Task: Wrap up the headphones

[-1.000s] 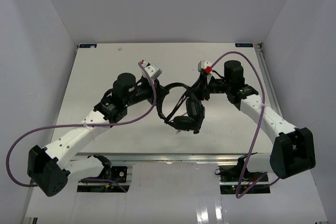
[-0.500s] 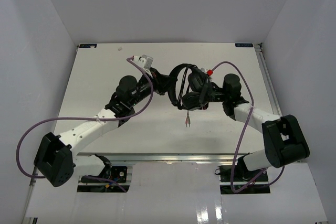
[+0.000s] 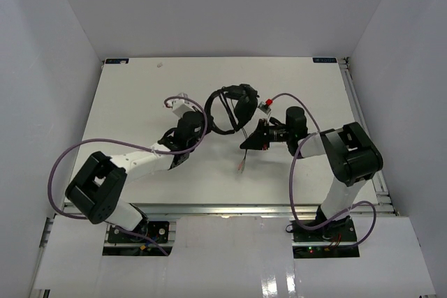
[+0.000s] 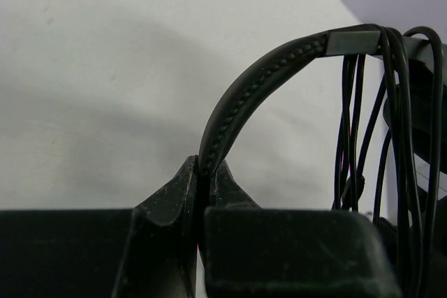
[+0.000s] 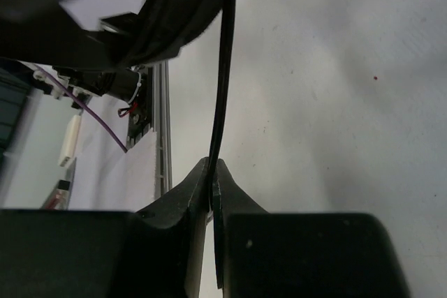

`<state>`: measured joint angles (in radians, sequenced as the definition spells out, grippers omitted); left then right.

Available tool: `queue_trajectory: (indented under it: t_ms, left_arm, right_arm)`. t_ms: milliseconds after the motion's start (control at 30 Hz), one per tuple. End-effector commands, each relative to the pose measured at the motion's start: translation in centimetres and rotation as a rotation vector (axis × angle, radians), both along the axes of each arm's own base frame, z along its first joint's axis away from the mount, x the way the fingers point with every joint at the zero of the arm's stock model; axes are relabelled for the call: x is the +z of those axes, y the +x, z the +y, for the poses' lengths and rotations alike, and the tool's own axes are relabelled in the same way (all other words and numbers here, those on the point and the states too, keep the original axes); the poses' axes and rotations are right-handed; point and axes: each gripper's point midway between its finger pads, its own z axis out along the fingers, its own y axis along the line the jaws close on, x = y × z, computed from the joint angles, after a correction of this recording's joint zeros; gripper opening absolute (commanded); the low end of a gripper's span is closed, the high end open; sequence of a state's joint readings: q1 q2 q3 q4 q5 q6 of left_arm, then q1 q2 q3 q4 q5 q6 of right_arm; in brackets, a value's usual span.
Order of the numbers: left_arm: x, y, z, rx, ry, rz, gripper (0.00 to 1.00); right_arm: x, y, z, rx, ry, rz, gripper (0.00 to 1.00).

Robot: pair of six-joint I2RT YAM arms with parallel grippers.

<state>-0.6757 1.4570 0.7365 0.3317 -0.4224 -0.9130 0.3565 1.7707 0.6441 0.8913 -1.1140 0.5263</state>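
With the headband (image 4: 258,82) clamped in the left hand (image 4: 207,172), the cable (image 5: 223,68) pinched in the right hand (image 5: 211,176) is best drawn taut away from it.

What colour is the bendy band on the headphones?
Black, with a stitched line along it; the left wrist view shows the headband best.

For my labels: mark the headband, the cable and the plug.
headband (image 4: 258,78): left wrist view, middle of the stitched arch.
cable (image 5: 225,68): right wrist view, the straight taut stretch.
plug (image 3: 242,167): top view, the pale loose end.
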Motion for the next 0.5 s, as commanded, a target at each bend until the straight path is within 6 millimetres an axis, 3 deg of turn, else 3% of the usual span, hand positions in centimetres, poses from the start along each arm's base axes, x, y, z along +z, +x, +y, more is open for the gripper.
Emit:
queue_trajectory:
  t_ms: [0,133,467]
  left_arm:
    - [-4.3,0.4,2.9,0.264,-0.064,0.150,0.00]
    - [-6.7,0.5,2.9,0.326,-0.050,0.251,0.00]
    - [-9.9,1.6,0.8,0.260,0.126,0.392,0.00]
  right_arm:
    - [-0.8,0.4,0.5,0.002,0.018,0.053,0.10]
    - [-1.8,0.9,0.5,-0.017,0.002,0.087,0.11]
    - [-4.8,1.7,0.0,-0.046,-0.094,0.137,0.19]
